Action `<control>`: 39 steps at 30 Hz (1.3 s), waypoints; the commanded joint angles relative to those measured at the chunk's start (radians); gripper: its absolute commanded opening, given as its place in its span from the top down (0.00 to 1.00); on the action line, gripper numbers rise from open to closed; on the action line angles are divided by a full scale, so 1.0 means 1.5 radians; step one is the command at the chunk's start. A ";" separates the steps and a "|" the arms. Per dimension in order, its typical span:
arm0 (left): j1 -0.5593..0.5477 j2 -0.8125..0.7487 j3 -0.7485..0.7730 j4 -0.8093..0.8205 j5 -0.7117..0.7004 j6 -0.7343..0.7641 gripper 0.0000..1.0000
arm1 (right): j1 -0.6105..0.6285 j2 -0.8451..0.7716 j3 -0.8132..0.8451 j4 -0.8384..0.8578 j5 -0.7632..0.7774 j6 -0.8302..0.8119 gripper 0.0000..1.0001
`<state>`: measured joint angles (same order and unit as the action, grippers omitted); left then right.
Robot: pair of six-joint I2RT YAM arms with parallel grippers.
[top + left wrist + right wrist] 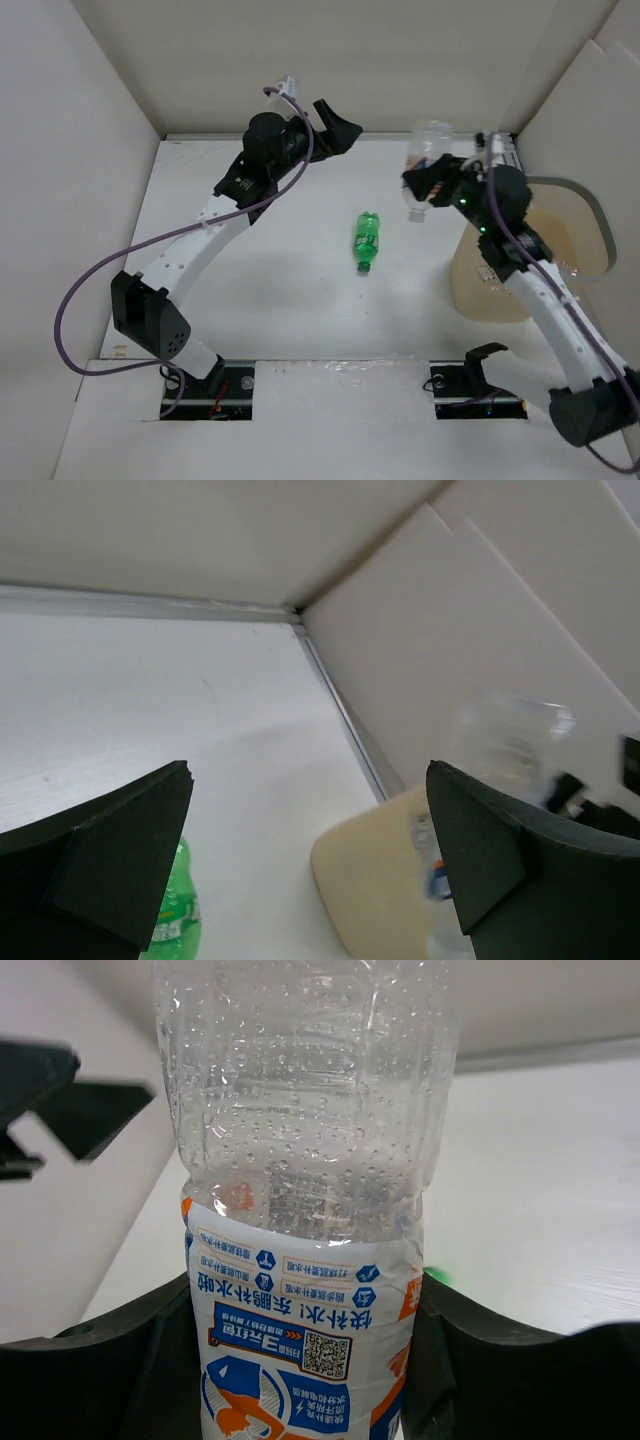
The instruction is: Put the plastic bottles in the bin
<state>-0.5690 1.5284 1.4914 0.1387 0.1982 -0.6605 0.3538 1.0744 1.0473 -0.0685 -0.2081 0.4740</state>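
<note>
My right gripper (432, 182) is shut on a clear bottle with a blue, white and orange label (300, 1260), held upside down in the air at the far right, beside the bin's left side. The bottle (424, 170) also shows blurred in the left wrist view (505, 745). The tan bin (545, 235) stands at the right edge; its wall shows in the left wrist view (375, 880). A green bottle (366, 240) lies on the table mid-field, and at the left wrist view's bottom edge (175, 915). My left gripper (335, 128) is open and empty, raised near the back wall.
White walls enclose the table on the left, back and right. A metal rail (340, 715) runs along the right wall's foot. At least one bottle (568, 270) lies inside the bin.
</note>
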 commanded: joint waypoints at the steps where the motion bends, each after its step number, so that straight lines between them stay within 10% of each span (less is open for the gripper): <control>1: 0.018 -0.035 0.023 -0.067 -0.153 0.033 0.00 | -0.069 -0.135 0.036 -0.118 0.125 -0.047 0.99; 10: 0.005 -0.006 -0.064 -0.102 -0.200 0.026 0.00 | -0.203 -0.244 0.128 -0.349 0.422 -0.033 0.92; 11: -0.011 0.015 -0.064 -0.112 -0.200 0.026 0.00 | -0.203 -0.244 0.128 -0.387 0.466 -0.023 0.84; 13: -0.035 0.038 -0.045 -0.128 -0.200 0.032 0.00 | -0.203 -0.235 0.138 -0.421 0.587 0.010 0.11; 14: -0.048 0.067 -0.036 -0.136 -0.200 0.032 0.00 | -0.203 -0.235 0.138 -0.428 0.612 0.010 0.00; 23: -0.142 0.214 0.101 -0.243 -0.235 0.038 0.00 | -0.209 -0.227 0.216 -0.453 0.641 0.043 0.00; 39: -0.164 0.429 0.200 -0.338 -0.273 0.031 0.00 | -0.209 -0.280 0.112 -0.319 0.373 0.011 0.00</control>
<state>-0.8108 2.1513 1.7390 -0.3470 -0.1814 -0.6140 0.0460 0.6674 1.2247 -0.6262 0.4301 0.4904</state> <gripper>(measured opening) 0.997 0.999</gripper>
